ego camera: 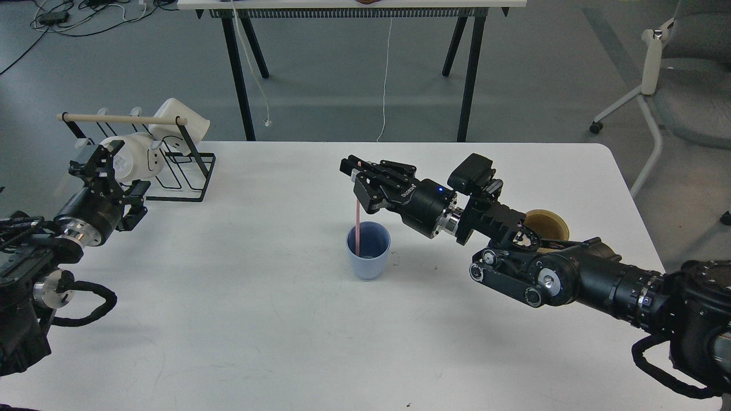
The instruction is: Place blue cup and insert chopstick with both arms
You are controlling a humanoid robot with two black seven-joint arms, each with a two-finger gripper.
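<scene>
The pale-blue cup (368, 250) stands upright in the middle of the white table (257, 319). My right gripper (355, 171) is just above the cup's far left rim, shut on the top of the pink chopstick (357, 224). The stick hangs nearly upright with its lower end inside the cup. My left gripper (97, 162) is far to the left near the black rack, empty, its fingers apart.
A black wire rack (171, 165) with a pale wooden rod (123, 119) and white mugs (134, 157) stands at the table's back left. A tan wooden cylinder (546, 225) stands behind my right arm. A chair (674, 63) is at the far right.
</scene>
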